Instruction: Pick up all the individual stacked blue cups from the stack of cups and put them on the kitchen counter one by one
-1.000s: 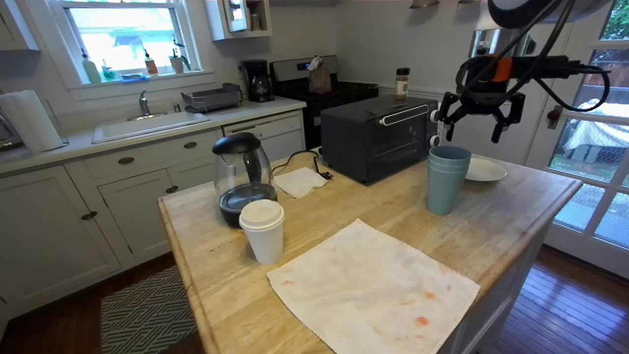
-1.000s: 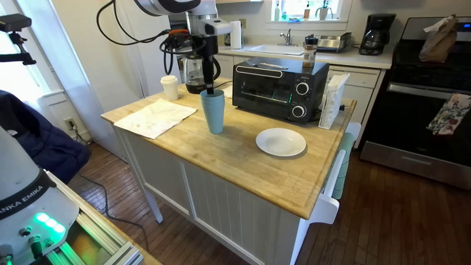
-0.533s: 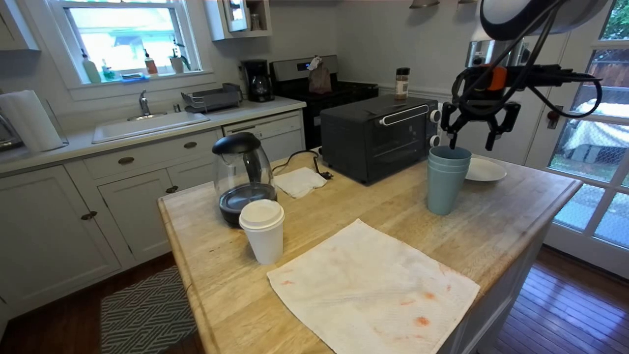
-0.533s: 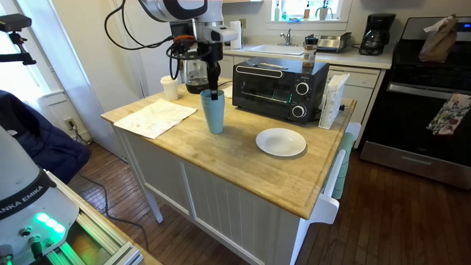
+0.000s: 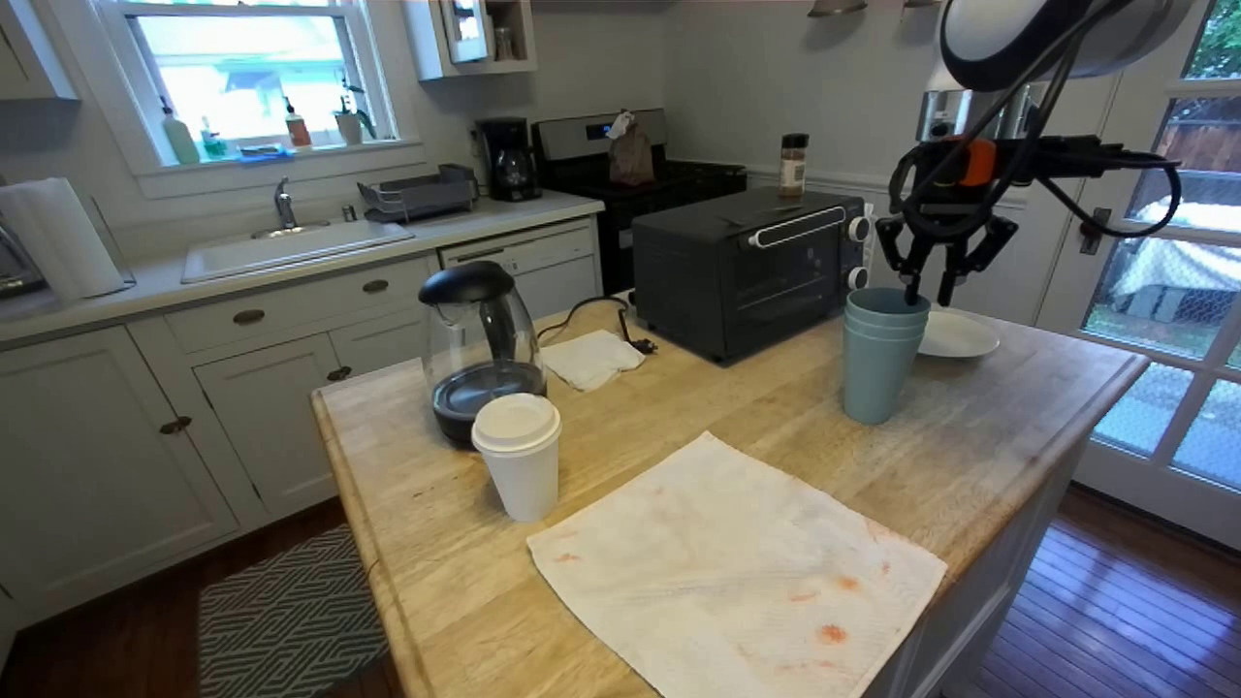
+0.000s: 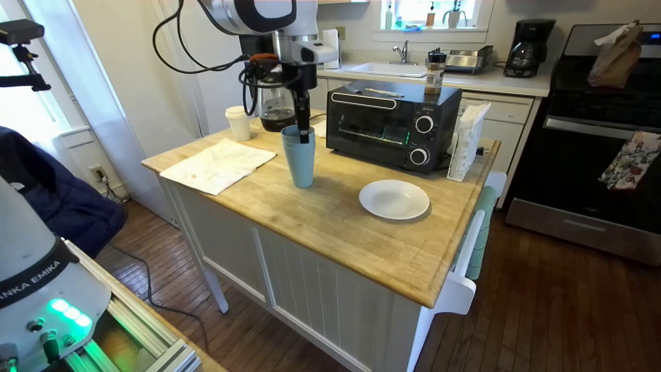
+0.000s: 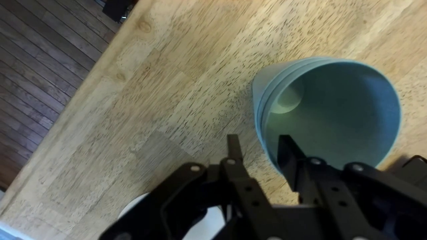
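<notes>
Claw (image 7: 259, 146): fingers parted, straddling the rim of the topmost tumbler, one tip over its mouth, the other outside the wall; whether either touches it is unclear.
Robot arm (image 6: 305, 20): reaching in from above, wrist pointing down.
Stack of cups (image 5: 877, 373): blue cups (image 7: 340, 110) nested in one upright column, rims showing as rings, beneath the claw.
Kitchen counter (image 6: 330, 227): pale plank wood, bearing the stack.
Plate (image 6: 394, 200): white, near the stack, to its right in both exterior views.
Toaster oven (image 6: 395, 124): black, beyond the stack and to its right in an exterior view.
Seasoning jar (image 6: 435, 75): upright on the oven's top.
White sheet (image 5: 742, 562): orange-stained, spread flat on the near side in an exterior view.
White cup (image 5: 517, 465): lidded, upright, left of the sheet there.
Glass carafe (image 5: 456, 349): black-lidded, just beyond the white cup.
Coffee maker (image 5: 508, 160): black, on the far white counter (image 5: 567, 202).
Stove (image 6: 573, 155): far right in an exterior view, paper bag (image 6: 617, 57) on top.
</notes>
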Robot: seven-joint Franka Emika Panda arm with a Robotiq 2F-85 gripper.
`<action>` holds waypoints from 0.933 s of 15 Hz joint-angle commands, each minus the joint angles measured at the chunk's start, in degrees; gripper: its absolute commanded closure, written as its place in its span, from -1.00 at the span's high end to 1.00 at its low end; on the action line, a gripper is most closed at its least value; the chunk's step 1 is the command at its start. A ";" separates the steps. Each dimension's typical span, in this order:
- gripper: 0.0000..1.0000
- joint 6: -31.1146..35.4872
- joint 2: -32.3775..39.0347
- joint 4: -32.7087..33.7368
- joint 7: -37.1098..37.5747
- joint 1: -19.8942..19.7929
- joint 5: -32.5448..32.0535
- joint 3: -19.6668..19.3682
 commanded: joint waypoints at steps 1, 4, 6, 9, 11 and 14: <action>0.33 -0.62 1.40 1.77 -1.27 1.18 0.85 -1.14; 0.37 -0.82 1.65 1.94 -1.69 1.32 1.12 -1.08; 0.04 -0.79 1.74 1.97 -1.92 1.48 1.17 -1.06; -0.44 -0.80 1.99 2.05 -2.24 1.66 1.42 -1.01; -0.74 -0.79 2.04 2.07 -2.52 1.73 1.58 -0.99; -1.00 -0.77 1.96 2.26 -2.89 1.82 1.75 -0.98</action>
